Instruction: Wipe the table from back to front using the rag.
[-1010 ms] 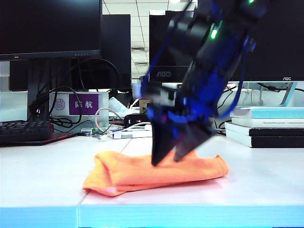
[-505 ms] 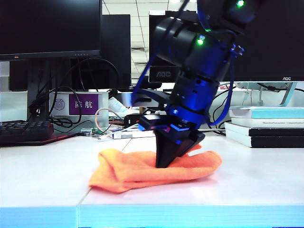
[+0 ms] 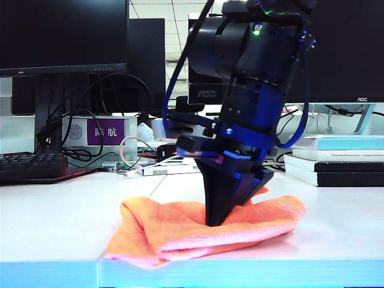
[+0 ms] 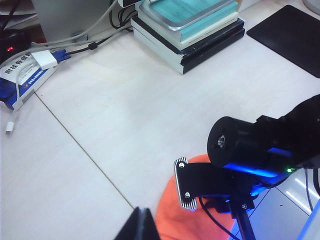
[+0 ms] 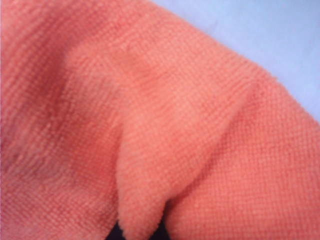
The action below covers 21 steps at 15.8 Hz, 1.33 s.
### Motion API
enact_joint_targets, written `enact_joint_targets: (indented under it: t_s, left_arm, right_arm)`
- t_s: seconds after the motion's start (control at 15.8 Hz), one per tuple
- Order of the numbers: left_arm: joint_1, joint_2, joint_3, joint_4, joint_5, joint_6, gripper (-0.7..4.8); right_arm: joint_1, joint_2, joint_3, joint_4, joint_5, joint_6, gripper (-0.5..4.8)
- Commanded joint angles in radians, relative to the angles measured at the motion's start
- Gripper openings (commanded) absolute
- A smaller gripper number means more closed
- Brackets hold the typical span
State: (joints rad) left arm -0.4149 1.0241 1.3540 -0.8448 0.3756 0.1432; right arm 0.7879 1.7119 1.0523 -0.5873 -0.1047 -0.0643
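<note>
At the table [image 3: 54,222] front, right claw [image 3: 214,221] pinched tight on the rag [image 3: 180,231]; left claw [image 4: 142,227] aperture unclear.

Place: we read this as an office | Evidence: we see large black computer monitors [image 3: 63,36], a black keyboard [image 3: 33,166], tangled black cables [image 3: 90,120], stacked teal-and-black books [image 3: 339,159], a wide white desk top [image 3: 54,216], ceiling tiles [image 3: 174,30].

The right gripper [image 3: 213,222] had its tips sunk into the rag [image 3: 180,231], hiding the contact. In the right wrist view the rag [image 5: 150,125] filled nearly the whole frame, close and soft-focused. The left gripper [image 4: 141,226] was cut off at the frame edge; its fingers appeared together.
</note>
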Motion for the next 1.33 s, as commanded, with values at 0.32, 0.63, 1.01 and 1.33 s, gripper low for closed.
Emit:
enact_joint_targets:
  t_s: [0.32, 0.63, 1.01, 1.33]
  left_arm:
    - [0.0, -0.001, 0.003, 0.014, 0.007, 0.006, -0.06]
    - [0.0, -0.001, 0.003, 0.001, 0.007, 0.006, -0.06]
    - [0.0, -0.001, 0.003, -0.016, 0.007, 0.006, -0.06]
    - [0.0, -0.001, 0.003, -0.023, 0.011, 0.002, -0.06]
  right_arm:
    - [0.002, 0.012, -0.015, 0.151, 0.096, 0.091, -0.01]
    - [-0.007, 0.046, -0.015, 0.264, 0.185, 0.112, -0.01]
    - [-0.061, 0.097, -0.014, 0.354, 0.218, 0.129, -0.01]
    - [-0.145, 0.109, -0.013, 0.42, 0.219, 0.123, -0.01]
